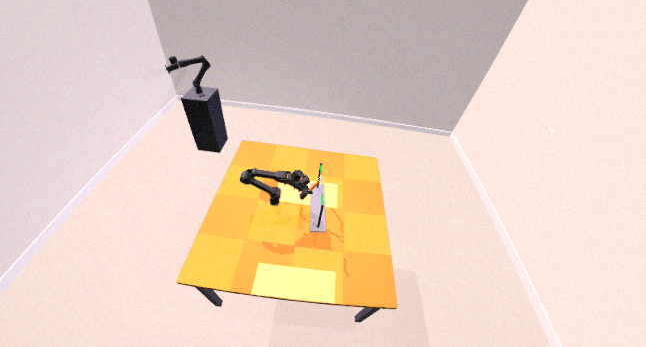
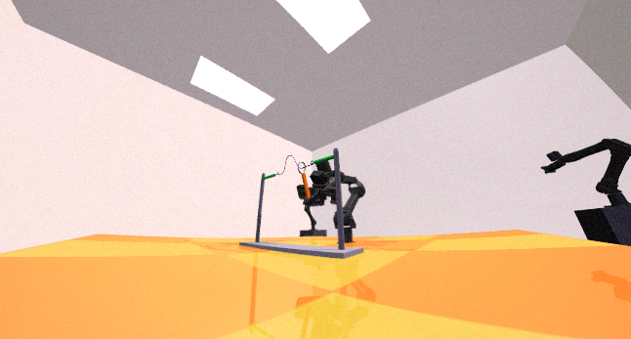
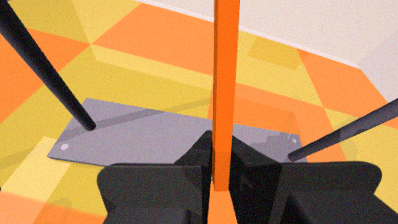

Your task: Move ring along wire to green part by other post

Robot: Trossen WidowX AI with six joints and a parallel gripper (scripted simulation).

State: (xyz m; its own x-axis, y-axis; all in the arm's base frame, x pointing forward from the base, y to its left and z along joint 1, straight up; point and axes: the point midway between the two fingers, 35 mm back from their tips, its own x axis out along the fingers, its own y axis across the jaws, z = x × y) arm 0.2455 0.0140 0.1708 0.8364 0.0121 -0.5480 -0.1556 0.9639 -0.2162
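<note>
My gripper (image 1: 308, 192) (image 2: 308, 198) (image 3: 215, 135) is shut on the lower part of the orange handle (image 1: 314, 186) (image 2: 306, 185) (image 3: 226, 90). The handle stands nearly upright, leaning slightly in the exterior view. The ring (image 2: 301, 172) at its top is around the thin grey wire (image 2: 290, 155), between the wire's tall bump and the nearer green part (image 2: 323, 159). The other green part (image 2: 269, 176) is at the farther post (image 2: 260, 213). Whether the ring touches the wire is too small to tell. Ring and wire are out of the wrist view.
The nearer post (image 2: 338, 203) and the farther one stand on a grey base plate (image 1: 314, 218) (image 2: 298, 249) (image 3: 150, 132) on the checkered table (image 1: 215, 258) (image 2: 147, 286). In the wrist view, posts flank the handle left (image 3: 50, 70) and right (image 3: 350, 127). Another arm (image 1: 202, 65) (image 2: 586, 151) stands on a pedestal off the table.
</note>
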